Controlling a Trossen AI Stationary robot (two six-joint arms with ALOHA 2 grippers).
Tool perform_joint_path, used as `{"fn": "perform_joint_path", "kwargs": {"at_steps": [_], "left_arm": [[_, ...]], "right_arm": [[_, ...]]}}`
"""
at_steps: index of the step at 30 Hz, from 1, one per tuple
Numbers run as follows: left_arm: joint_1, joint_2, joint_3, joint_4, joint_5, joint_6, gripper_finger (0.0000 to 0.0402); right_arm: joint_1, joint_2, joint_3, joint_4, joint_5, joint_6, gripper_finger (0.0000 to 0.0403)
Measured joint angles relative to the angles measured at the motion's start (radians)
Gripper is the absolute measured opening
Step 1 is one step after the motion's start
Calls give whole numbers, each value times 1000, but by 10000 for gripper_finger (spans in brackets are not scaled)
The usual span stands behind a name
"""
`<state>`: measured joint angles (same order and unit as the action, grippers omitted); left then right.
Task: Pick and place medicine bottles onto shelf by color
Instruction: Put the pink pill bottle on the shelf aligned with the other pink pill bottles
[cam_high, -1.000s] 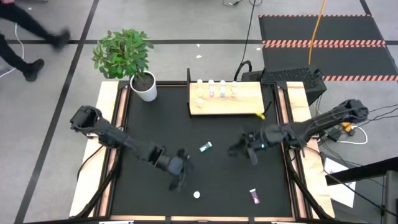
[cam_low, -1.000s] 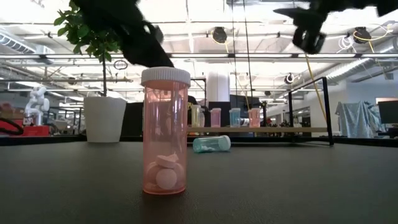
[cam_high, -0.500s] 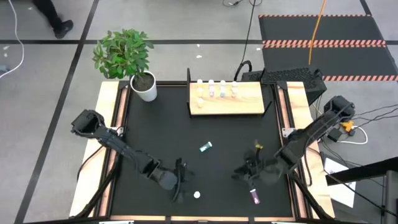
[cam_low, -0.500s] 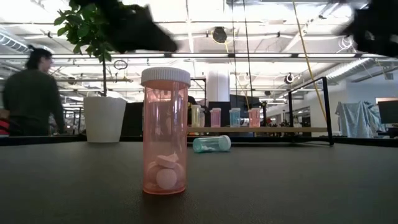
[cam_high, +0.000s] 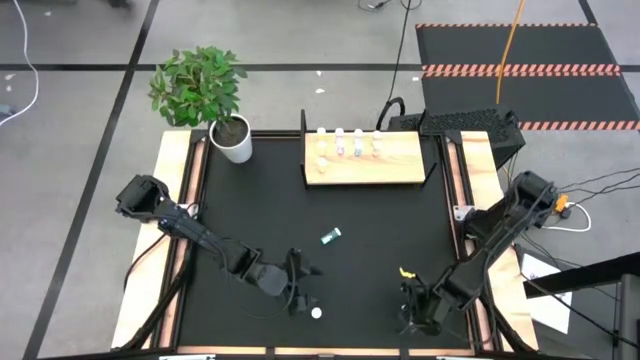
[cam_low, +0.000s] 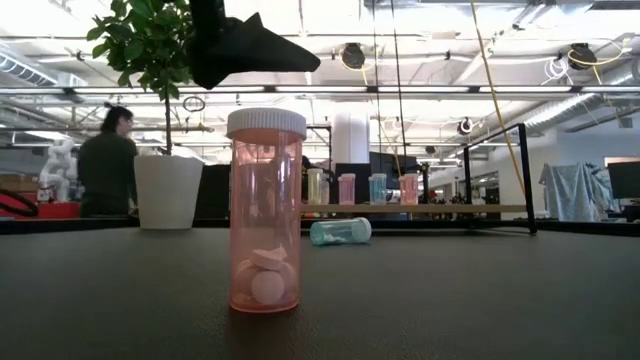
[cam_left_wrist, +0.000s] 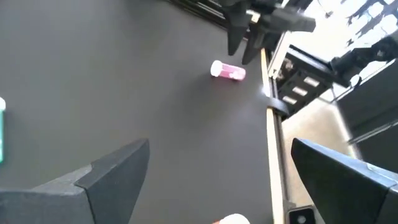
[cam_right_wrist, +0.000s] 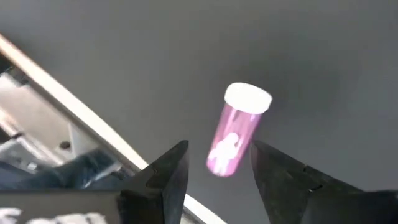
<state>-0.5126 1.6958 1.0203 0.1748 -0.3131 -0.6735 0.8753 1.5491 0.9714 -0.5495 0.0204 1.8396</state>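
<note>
My right gripper (cam_right_wrist: 216, 180) apart over lying magenta bottle (cam_right_wrist: 235, 130), left gripper (cam_high: 300, 290) apart by near upright bottle (cam_high: 316, 313), teal bottle (cam_high: 331, 236) mid-table, shelf (cam_high: 400, 170) far.

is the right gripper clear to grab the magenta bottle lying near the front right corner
Probably yes. The right gripper hangs open just over the lying magenta bottle, its fingers either side of the lower end, and nothing lies between them on the black mat.

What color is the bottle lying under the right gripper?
Magenta-pink with a white cap; the bottle shows best in the right wrist view, below the open right gripper.
</note>
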Motion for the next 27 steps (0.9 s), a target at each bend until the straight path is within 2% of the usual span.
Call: {"fn": "perform_joint_path", "kwargs": {"at_steps": [5,16,22,27], "left_arm": [[-6,0,0,3,-2,-45,392],[3,0,0,2,-2,-40,392],[20,0,0,1,2,-97,392],[42,0,0,0,49,-91,392]], "right_arm": [[6,22,0,-24,0,77,164],[-17,113,0,-11,-50,51,164],[-25,134,0,-10,-49,49,157],[-28,95,-1,1,76,54,127]]}}
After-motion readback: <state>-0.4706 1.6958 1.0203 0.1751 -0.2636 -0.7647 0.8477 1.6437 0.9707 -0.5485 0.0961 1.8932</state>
